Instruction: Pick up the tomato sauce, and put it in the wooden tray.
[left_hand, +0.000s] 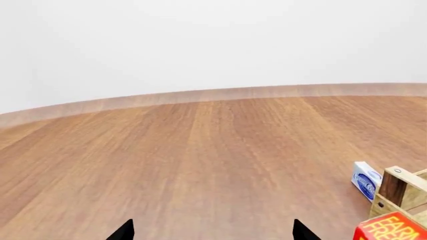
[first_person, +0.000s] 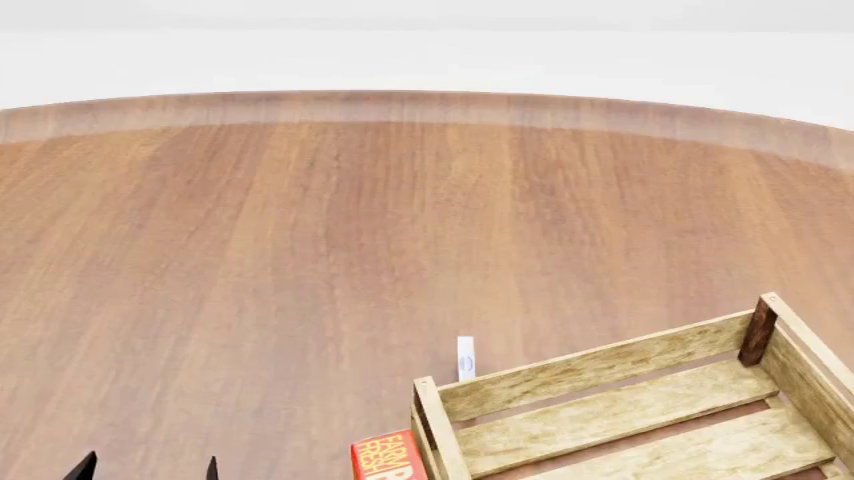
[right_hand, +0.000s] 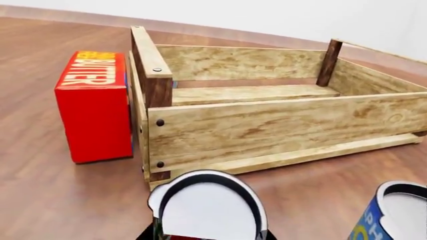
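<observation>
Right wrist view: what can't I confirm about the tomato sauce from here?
- Tomato sauce: body and label cut off by the bottom edge of the right wrist view.
- Right gripper jaws: mostly hidden behind the can; contact unconfirmed.
- Head view: the can lies outside the frame; the wooden tray shows.

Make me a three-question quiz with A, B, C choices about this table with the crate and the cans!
1. Where is the red butter box?
A. beside the wooden tray, outside it
B. inside it
C. on top of a can

2. How many cans show in the right wrist view?
A. one
B. two
C. four

3. How is the left gripper?
A. shut on a can
B. shut on the box
C. open, holding nothing

Answers:
1. A, because the box stands on the table against the outside of the tray's end wall.
2. B, because only the tomato sauce and the blue-and-yellow can show.
3. C, because its fingertips are wide apart, with only bare table between them.
</observation>
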